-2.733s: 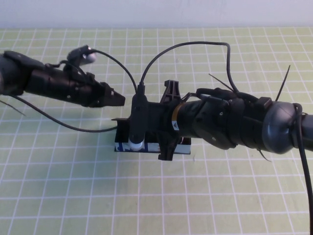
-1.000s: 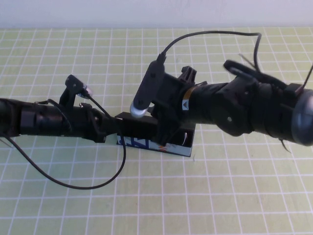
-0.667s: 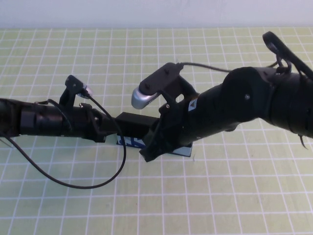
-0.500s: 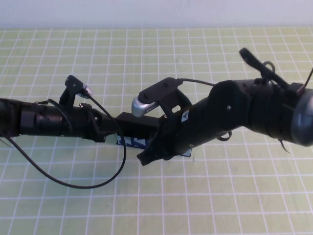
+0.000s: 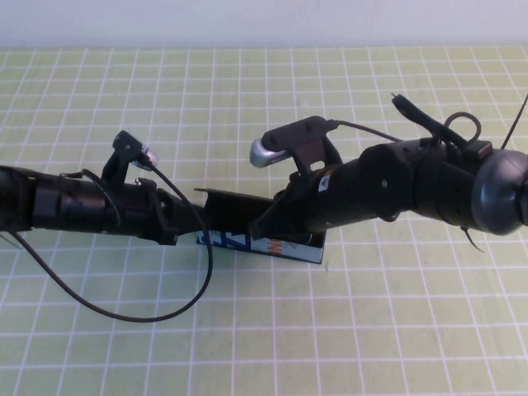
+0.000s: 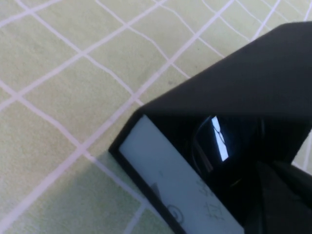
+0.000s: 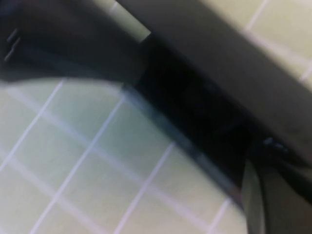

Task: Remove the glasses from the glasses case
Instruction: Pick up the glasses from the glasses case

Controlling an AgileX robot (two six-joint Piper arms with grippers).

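Note:
The glasses case (image 5: 285,247) lies on the green grid mat, its printed side facing me. Its black lid (image 5: 233,204) stands partly raised. My left gripper (image 5: 191,221) is at the case's left end, shut on the case. In the left wrist view the case's pale end panel (image 6: 165,180) and the raised lid (image 6: 253,83) fill the right side of the frame, and the glasses (image 6: 214,146) show as a dark glinting lens inside. My right gripper (image 5: 262,229) is low over the case's middle, against the lid. The right wrist view is blurred black shapes over the mat.
The green grid mat (image 5: 264,330) spreads on all sides. A loose black cable (image 5: 165,309) from the left arm loops over the mat in front of the case. A white wall runs along the far edge.
My left gripper came down to the case's left end and stayed there. My right arm turned and stayed at about the same height over the case. The lid now stands partly raised.

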